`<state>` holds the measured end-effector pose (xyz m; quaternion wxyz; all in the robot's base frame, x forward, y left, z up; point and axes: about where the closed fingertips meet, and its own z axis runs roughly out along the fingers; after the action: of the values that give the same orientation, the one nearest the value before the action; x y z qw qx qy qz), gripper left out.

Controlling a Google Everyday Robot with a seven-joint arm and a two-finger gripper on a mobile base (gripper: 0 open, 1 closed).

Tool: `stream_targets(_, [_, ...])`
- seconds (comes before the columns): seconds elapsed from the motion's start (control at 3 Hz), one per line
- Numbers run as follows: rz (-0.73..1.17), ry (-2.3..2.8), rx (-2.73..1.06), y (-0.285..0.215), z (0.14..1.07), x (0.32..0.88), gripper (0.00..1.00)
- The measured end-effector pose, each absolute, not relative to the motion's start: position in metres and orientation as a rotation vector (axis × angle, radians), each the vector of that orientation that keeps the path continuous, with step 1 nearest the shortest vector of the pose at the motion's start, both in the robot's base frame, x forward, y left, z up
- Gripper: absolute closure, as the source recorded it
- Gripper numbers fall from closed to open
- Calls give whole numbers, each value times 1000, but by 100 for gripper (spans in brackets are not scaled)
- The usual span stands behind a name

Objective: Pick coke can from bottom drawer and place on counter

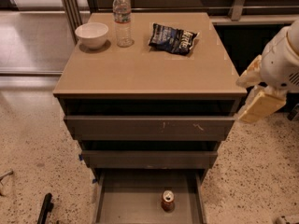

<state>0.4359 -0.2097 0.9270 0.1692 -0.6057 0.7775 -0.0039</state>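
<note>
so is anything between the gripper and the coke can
Nothing covers the coke can in the open bottom drawer. The gripper hangs right of the counter, so the right corner of the upper drawers lies between.

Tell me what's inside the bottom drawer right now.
One coke can stands upright on the bottom drawer floor, right of centre. The drawer's rear is covered by the middle drawer. The gripper hangs right of the counter, outside the drawer.

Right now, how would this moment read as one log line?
can: upright in open drawer | gripper: right of counter, far from can | step: pick not begun
</note>
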Motion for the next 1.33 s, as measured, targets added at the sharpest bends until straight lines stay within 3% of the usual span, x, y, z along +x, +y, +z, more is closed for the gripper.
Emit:
stream_targets(0.67, [394,2192,-1574,-193,749,424,89])
stream_targets(1.0, [400,2192,-1565,-192,740,427,100])
stream_targets(1.33, [403,2191,-1571,-192,727,428,100])
